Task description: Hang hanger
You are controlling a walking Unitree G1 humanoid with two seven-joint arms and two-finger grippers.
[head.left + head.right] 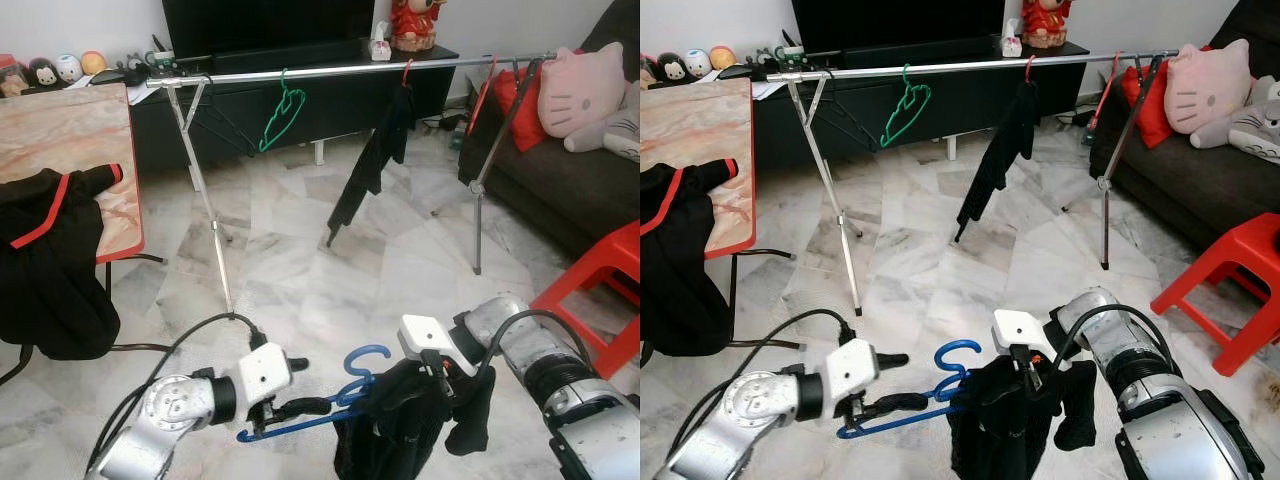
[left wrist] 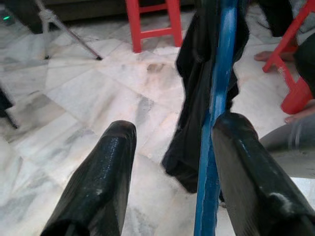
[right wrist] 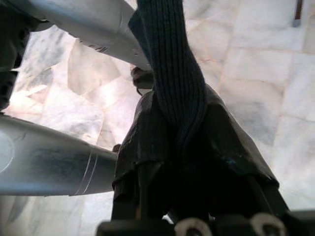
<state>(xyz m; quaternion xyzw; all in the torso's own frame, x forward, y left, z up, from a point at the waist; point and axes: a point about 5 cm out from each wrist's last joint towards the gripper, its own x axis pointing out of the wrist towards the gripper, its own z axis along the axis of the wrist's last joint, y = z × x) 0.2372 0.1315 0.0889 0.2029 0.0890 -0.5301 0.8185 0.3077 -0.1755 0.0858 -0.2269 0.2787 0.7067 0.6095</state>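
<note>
The left gripper reaches along the arm of the blue hanger, its fingers apart with the bar lying against one, steadying it rather than pinching. The right gripper is clamped on the black garment draped over that hanger, keeping it from slipping. Both sit low, well short of the clothes rail, where a green hanger already hangs.
</note>
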